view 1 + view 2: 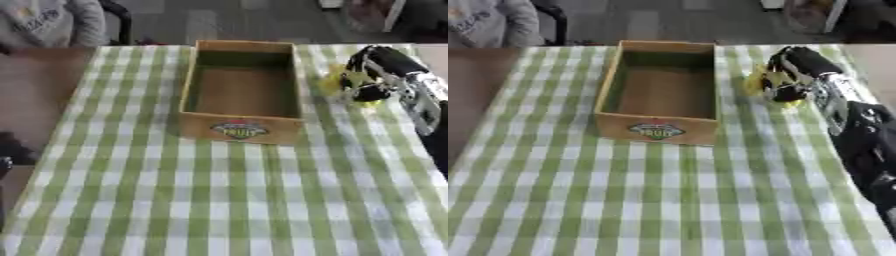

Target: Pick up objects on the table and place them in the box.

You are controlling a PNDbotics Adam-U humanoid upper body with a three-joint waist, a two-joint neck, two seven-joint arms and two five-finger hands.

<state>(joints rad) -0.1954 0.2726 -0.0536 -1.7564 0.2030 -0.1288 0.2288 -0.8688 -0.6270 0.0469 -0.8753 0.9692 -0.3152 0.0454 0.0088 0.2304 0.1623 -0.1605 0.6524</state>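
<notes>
Yellow object [756, 82], robot hand [791, 75] curled round

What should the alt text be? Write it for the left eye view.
The robot's right hand is curled on a yellow object just right of an empty wooden box on a green-and-white checked tablecloth.

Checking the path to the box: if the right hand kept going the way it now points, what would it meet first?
The right hand points left and is already at a yellow object; beyond it, probably the box's right wall. Depth is unclear.
</notes>
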